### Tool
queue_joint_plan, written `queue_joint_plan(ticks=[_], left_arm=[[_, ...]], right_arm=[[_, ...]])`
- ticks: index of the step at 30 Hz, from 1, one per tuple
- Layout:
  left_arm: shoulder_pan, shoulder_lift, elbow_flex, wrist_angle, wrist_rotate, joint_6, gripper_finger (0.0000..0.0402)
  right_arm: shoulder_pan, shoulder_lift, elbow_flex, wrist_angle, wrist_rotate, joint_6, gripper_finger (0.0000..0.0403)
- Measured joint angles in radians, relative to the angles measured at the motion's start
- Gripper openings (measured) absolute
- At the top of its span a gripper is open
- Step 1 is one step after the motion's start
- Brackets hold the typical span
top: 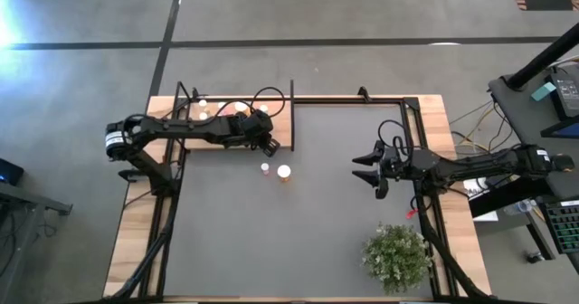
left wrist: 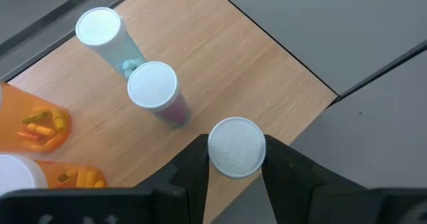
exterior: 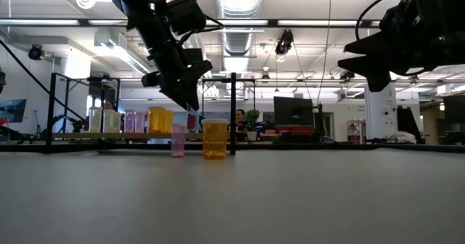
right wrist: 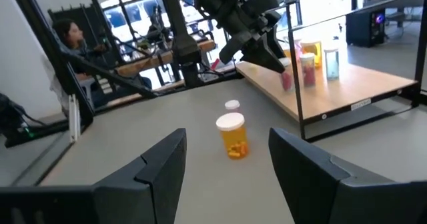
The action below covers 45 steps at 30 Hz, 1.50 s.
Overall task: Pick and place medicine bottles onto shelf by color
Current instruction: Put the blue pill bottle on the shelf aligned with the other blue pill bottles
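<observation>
Over the near edge of the shelf point(top: 226, 141), the left gripper point(left wrist: 235, 159) holds a white-capped bottle point(left wrist: 236, 147) at a tilt, its long axis slanted and its cap facing the wrist camera, the two dark fingers point(left wrist: 193, 165) pinched narrowly against its sides. The bottle hangs right at the board's rim, beside a pink bottle point(left wrist: 160, 94) and a pale bottle point(left wrist: 107, 36) already standing on the wood; two orange bottles point(left wrist: 37, 127) stand further along. My judgement is that the coming move turns on carrying it a little further in over the wood before lowering. On the grey tabletop point(top: 308, 241), just beside the shelf, a small pink bottle point(top: 265, 169) and an orange bottle point(top: 284, 173) remain, nearer the left arm. Well apart, the right gripper point(top: 365, 170) hovers with fingers spread and empty.
</observation>
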Motion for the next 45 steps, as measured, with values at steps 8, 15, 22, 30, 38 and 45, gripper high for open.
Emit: queue_joint_plan(ticks=[8, 15, 22, 30, 38, 45], left_arm=[[0.0, 0.0, -0.001, 0.0, 0.0, 0.0, 0.0106], [-0.002, 0.0, -0.004, 0.0, 0.001, -0.004, 0.0106], [-0.002, -0.001, -0.006, -0.001, 0.001, -0.027, 0.0106], [-0.004, -0.001, -0.012, 0.0, 0.002, -0.027, 0.0106], [-0.004, -0.001, -0.021, 0.001, 0.001, -0.026, 0.0106], [-0.004, -0.001, -0.021, 0.044, -0.014, -0.026, 0.0106]], right_arm=[[0.0, 0.0, 0.0, -0.012, 0.0, -0.051, 0.0203], [0.0, 0.0, -0.001, -0.013, 0.0, -0.052, 0.0203], [0.0, 0.0, -0.001, -0.013, 0.0, -0.052, 0.0203], [0.0, 0.0, -0.001, -0.013, 0.0, -0.052, 0.0203], [0.0, 0.0, -0.002, -0.013, 0.0, -0.051, 0.0203], [0.0, 0.0, -0.002, -0.013, 0.0, -0.051, 0.0203]])
